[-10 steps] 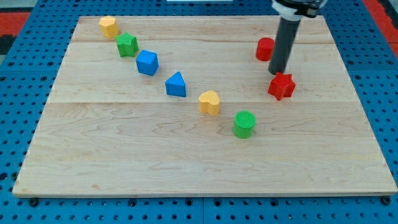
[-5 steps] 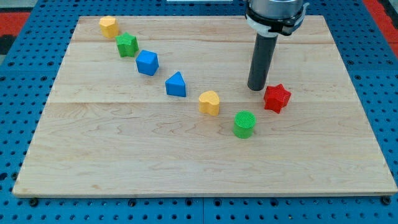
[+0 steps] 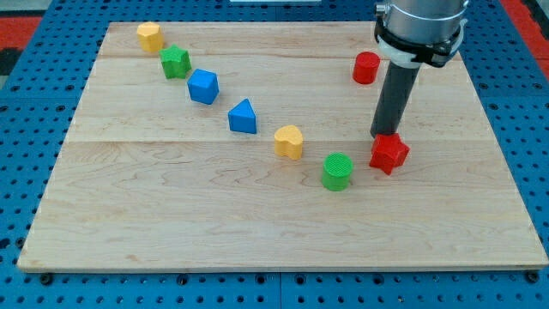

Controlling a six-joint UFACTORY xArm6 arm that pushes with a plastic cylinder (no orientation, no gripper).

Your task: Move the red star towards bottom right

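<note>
Now my tip (smooth dark rod, no pincer) touches the faceted red star.

obstacle: green cylinder just left of red star | star's bottom-right: bare board

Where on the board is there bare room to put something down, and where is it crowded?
The bottom strip is bare, from the green cylinder and red star down to the wooden board's edge. Also bare is the top middle, between the blue cube and red cylinder. It is crowded where my tip touches the red star.
</note>
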